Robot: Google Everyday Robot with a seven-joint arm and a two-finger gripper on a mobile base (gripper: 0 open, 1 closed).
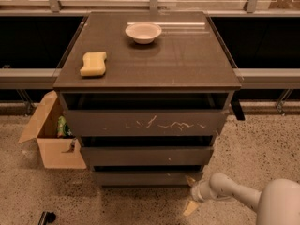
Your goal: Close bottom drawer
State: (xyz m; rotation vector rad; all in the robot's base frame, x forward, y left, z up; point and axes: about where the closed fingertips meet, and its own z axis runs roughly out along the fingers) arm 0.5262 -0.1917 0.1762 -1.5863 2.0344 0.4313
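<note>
The bench stands in the middle of the view, its flat brown top seen from above and in front. Near the back edge, about midway along it, sits a small pale bowl. A yellow sponge lies close to the left edge, nearer the front-left corner than the back one.

Three drawers sit stacked below the front edge. The top drawer has white scratches across its front and stands out from the body, with a dark opening above it. Under it is the middle drawer, and lowest of all is the bottom drawer – a plain dark front close to the floor, with a thin dark strip showing above it.

The gripper is down at floor level, just off the lower front-right corner of the bench. Its two yellowish fingers are spread apart and hold nothing. The upper one is at the right end of the bottom drawer's front – whether it touches cannot be told – and the lower one points down toward the floor. The pale arm runs from the gripper toward the lower right corner of the view.

Beside the left edge of the bench an open cardboard box stands on the floor, with something green inside.
</note>
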